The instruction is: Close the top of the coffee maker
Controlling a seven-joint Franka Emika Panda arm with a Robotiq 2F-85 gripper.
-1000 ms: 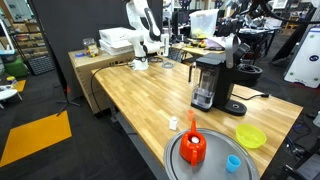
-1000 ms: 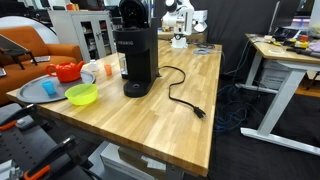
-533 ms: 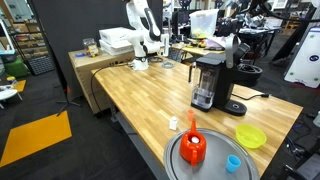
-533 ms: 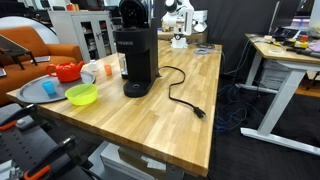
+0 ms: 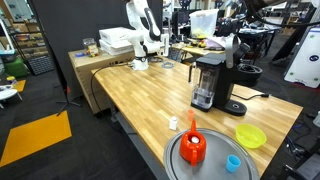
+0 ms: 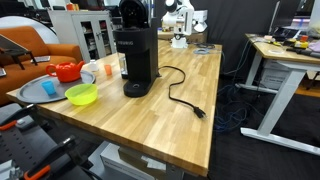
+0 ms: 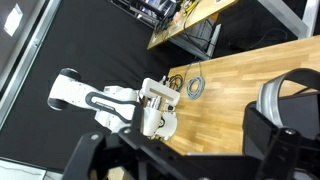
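Note:
The black coffee maker stands near the table's end; it also shows in an exterior view. Its top looks tilted up above the body, seen as a dark rounded lid. Another white arm stands at the far end of the table, and my gripper hangs close to the machine. In the wrist view the dark jaws frame bare wood and the other arm, holding nothing.
A grey round tray holds a red pot and a blue cup. A yellow-green bowl lies beside the machine. The black power cord snakes across the wood. A coiled cable lies near the other arm's base.

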